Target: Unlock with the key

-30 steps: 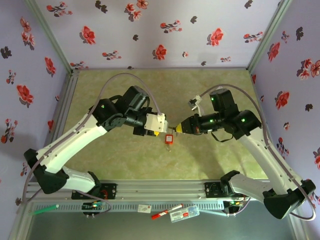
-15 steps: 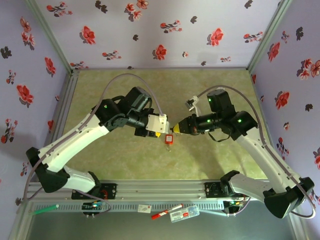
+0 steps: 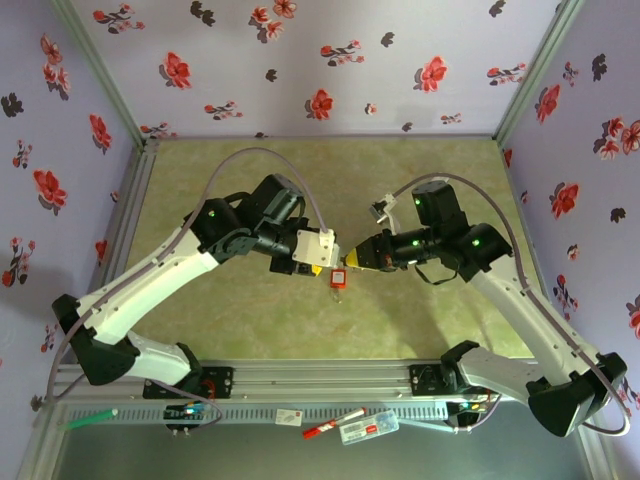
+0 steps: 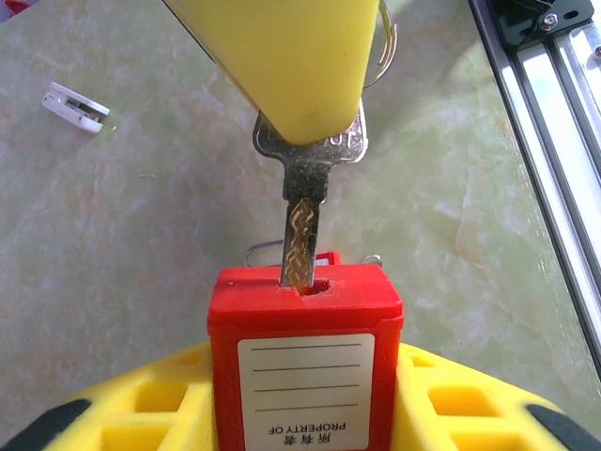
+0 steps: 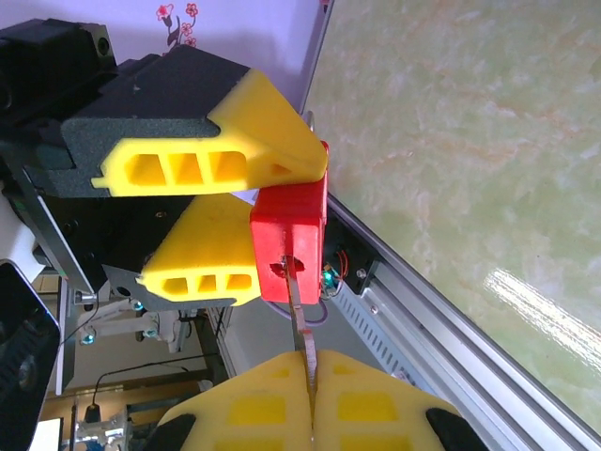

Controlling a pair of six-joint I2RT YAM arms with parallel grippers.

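Centre of the top view: the left gripper (image 3: 320, 265) clamps the red padlock (image 3: 338, 277). Just right of it, the right gripper (image 3: 355, 260) pinches the key (image 4: 302, 211), blade partly in the keyway (apparently the insertion step). The next move likely calls for full seating, then rotation.

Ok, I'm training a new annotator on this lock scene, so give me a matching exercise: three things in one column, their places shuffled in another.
Things:
1. key
2. red padlock
3. white clip

Places:
A. lying loose on the table
B. clamped in the left gripper
C. pinched by the right gripper, blade in the keyhole

Pairs: 1-C, 2-B, 3-A.
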